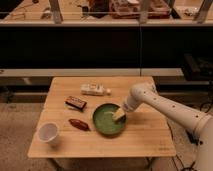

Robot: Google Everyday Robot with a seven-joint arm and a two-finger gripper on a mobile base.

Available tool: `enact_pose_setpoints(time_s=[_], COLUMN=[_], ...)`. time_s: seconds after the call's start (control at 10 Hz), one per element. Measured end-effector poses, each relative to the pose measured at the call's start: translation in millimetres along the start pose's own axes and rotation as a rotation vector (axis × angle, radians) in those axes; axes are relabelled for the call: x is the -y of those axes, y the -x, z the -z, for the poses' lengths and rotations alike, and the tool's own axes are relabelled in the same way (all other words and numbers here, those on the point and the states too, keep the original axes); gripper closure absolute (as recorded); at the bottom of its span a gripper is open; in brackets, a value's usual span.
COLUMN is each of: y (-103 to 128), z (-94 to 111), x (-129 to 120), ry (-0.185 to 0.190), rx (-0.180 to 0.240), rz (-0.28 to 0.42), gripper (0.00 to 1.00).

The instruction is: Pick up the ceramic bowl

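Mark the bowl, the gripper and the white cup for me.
Bowl (104,121), camera view, green inner floor.
Gripper (119,115), camera view, its tip at the bowl's right rim.
Cup (48,134), camera view, white body.

Premises: indoor test area, lab or office type. Evidence: a lone wooden desk (150,137) on a speckled hard floor (20,125). A dark glazed partition (100,45) with metal posts (55,10) runs behind its far edge. The white robot arm (165,105) crosses the right edge, its gripper (119,115) just right of centre.
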Motion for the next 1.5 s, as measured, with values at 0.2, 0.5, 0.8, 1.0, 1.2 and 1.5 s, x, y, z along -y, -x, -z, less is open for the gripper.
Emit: enact_pose_setpoints(time_s=[0.2, 0.5, 0.8, 1.0, 1.2, 1.5], y=[1, 2, 4, 2, -7, -21], z=[1, 4, 4, 10, 36, 74], x=[-1, -2, 0, -1, 4, 13], ry=[0.003, 0.001, -0.003, 0.001, -0.01, -0.019], rx=[0.001, 0.0, 0.008, -0.005, -0.043, -0.079], rz=[-0.001, -0.007, -0.006, -0.004, -0.003, 0.004], gripper=[0.4, 0.7, 0.91, 0.91, 0.91, 0.91])
